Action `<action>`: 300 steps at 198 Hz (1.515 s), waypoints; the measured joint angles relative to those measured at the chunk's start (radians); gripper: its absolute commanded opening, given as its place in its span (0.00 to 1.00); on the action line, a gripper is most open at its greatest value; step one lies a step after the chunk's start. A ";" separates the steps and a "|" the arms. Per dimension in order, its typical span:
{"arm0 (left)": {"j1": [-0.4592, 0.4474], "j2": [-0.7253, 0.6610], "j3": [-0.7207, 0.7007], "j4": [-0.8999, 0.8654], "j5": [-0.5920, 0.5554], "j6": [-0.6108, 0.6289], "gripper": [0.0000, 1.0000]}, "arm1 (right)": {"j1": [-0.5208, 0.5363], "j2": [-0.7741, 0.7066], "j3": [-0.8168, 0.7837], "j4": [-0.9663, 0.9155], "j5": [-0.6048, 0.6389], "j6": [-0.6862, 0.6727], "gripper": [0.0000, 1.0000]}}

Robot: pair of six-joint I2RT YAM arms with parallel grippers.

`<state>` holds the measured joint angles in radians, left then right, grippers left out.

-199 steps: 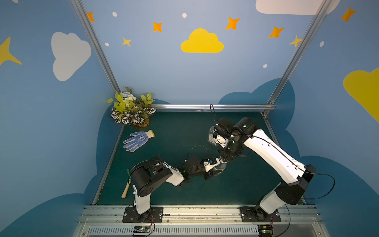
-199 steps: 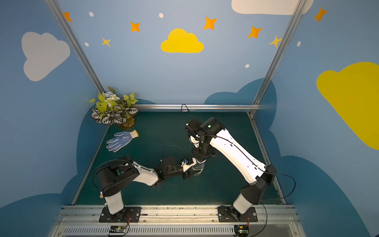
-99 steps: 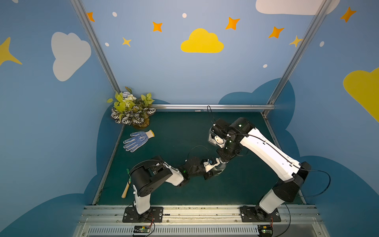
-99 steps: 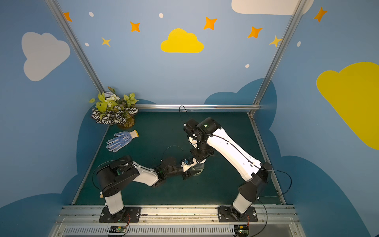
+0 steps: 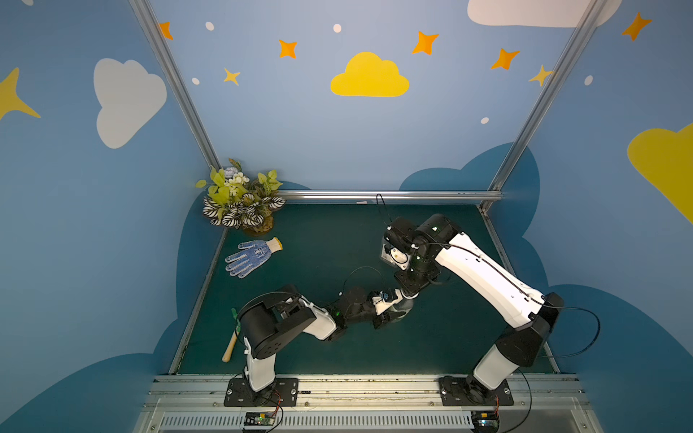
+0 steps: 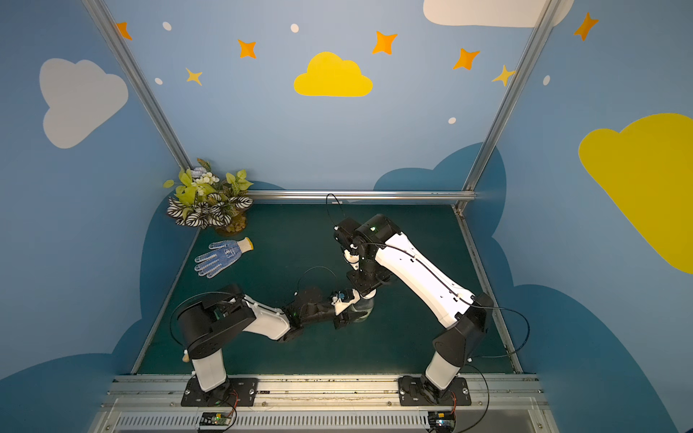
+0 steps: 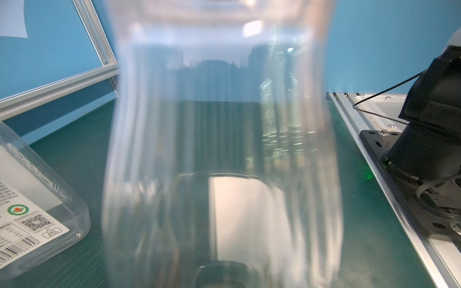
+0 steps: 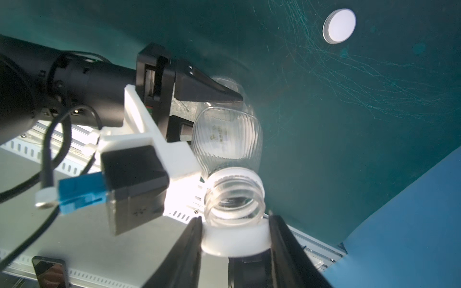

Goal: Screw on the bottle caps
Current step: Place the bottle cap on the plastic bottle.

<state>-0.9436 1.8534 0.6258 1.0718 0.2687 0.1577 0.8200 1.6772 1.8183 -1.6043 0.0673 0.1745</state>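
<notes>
Toward the front middle of the green surface (image 5: 431, 348), the left gripper (image 5: 395, 309) reaches in from the side and clamps the lower body of a clear ribbed bottle (image 8: 227, 139), which stands upright. From above, the right gripper (image 8: 234, 219) comes down on the neck and pinches a white cap (image 8: 234, 240) between its two black fingers, one on each side of the cap. The cap sits right at the bottle's open mouth, with the threads showing bare beside it.

A second white cap (image 8: 339, 26) lies flat on the surface, well apart from the bottle. A squat clear bottle with a white label (image 7: 32, 199) sits near the held one. Over at the left edge are a dotted work glove (image 5: 249, 256), a leafy plant (image 5: 242, 200) in the far corner and a wooden-handled tool (image 5: 229, 346).
</notes>
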 measured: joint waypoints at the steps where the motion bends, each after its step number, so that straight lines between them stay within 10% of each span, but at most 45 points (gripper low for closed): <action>1: 0.000 0.000 0.000 0.000 0.000 0.000 0.50 | 0.000 0.000 0.000 0.000 0.000 0.000 0.45; 300: -0.009 0.019 0.000 0.065 0.020 -0.058 0.51 | 0.000 -0.056 -0.002 0.006 0.018 0.006 0.45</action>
<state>-0.9527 1.8721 0.6262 1.1366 0.2886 0.0998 0.8196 1.6211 1.8164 -1.5982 0.0856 0.1806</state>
